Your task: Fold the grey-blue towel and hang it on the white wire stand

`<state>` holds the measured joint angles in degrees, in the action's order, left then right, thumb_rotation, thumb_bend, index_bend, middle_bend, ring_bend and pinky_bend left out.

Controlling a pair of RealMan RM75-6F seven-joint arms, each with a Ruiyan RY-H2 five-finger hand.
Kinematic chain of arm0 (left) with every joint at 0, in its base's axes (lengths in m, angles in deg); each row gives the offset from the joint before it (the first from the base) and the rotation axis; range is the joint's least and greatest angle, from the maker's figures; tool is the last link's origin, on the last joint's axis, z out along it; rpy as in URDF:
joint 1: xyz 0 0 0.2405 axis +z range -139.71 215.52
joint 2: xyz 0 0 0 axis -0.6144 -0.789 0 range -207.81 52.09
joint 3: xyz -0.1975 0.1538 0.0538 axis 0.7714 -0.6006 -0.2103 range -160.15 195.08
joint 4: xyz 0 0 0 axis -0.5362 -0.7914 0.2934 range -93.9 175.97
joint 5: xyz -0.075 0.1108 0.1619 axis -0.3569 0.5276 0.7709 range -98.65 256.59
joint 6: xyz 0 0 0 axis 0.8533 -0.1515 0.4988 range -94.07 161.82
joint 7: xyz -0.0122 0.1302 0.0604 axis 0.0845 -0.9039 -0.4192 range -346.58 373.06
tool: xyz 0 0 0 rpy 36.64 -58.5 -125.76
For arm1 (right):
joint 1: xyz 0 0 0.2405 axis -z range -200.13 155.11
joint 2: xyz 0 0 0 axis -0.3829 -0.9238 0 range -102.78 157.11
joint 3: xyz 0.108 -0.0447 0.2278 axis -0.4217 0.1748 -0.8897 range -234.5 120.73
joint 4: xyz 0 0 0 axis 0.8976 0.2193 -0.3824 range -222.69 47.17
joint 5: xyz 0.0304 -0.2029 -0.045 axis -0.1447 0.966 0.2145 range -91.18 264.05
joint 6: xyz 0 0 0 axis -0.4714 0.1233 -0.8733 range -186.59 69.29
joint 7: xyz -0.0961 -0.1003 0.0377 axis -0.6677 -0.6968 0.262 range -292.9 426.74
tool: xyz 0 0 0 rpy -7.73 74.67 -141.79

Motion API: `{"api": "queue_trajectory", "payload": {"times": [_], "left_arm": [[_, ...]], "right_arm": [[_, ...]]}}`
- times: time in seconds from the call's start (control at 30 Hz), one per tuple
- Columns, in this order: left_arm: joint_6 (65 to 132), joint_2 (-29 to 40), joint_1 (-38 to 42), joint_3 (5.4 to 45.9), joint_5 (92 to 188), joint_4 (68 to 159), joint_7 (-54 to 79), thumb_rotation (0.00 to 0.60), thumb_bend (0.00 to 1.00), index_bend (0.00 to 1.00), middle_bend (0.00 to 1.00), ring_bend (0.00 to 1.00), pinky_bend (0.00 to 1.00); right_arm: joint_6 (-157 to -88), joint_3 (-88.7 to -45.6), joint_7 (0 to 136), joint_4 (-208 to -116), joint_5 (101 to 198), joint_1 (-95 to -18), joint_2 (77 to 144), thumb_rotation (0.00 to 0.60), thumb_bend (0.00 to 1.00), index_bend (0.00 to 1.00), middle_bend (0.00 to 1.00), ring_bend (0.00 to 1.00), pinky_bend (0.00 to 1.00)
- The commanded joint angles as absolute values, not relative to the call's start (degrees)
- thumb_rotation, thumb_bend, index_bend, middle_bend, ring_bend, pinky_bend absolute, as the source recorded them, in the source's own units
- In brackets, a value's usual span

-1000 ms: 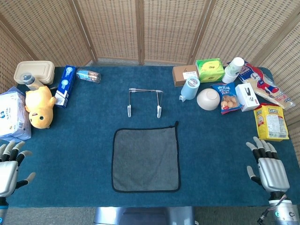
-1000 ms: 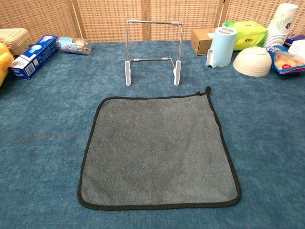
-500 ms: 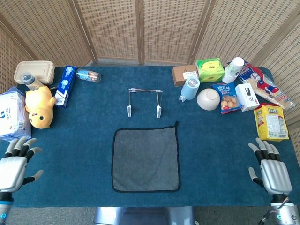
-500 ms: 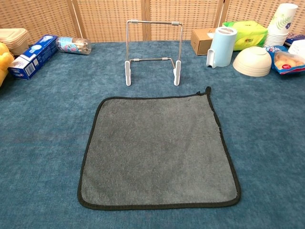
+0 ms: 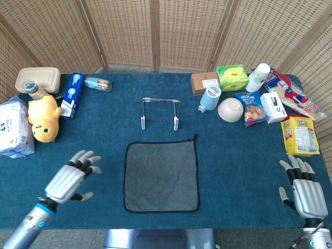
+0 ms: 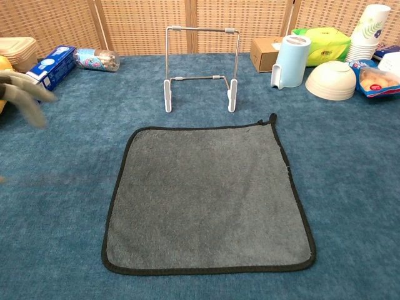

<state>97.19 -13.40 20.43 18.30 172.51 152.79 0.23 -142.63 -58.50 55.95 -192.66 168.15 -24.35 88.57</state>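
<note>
Towel (image 5: 161, 177): grey-blue with a dark edge, spread flat on the blue table cover (image 5: 244, 161), unfolded, just in front of the wire stand (image 5: 160, 112).
Wire stand: white-footed, upright, bare.
Left hand (image 5: 69, 179): above the cloth left of the towel, fingers spread, holding nothing; blurred in the chest view.
Right hand (image 5: 304, 190): at the near right corner, fingers apart, empty.
Containers: lidded tan box (image 5: 37, 79), contents hidden; white bowl (image 5: 230, 109) upside down.
Room: woven wicker screens (image 5: 155, 32) behind.
</note>
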Motion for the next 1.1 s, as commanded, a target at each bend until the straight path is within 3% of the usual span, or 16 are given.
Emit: {"api": "queue_trajectory", "payload": {"times": [0.03,0.47,1.1], "left_arm": [[93.3,-9.9,17.0,18.5,173.7,153.6,-0.3,0.6,0.19,0.33,0.18,0.08,0.01],[85.6,4.6,10.9,19.0,169.2,151.3,-9.7,0.6,0.17,0.28,0.17,0.08,0.01],[85.3,19.9,8.8,17.9,160.2,145.0,-22.0,0.6,0.17,0.28,0.17,0.06,0.0]], "right_arm": [[-142.9,-58.4,56.4,-192.3,168.1,-24.0,88.4,0.6,0.39,0.15,0.03,0.0,0.0],[-142.7,-58.4,61.8,-188.5,167.4,-23.1,88.3,0.6,0.39,0.15,0.03,0.0,0.0],[-141.7,-58.6,67.1,-184.7,166.9,-22.7,87.7,0.6,0.39,0.15,0.03,0.0,0.0]]}}
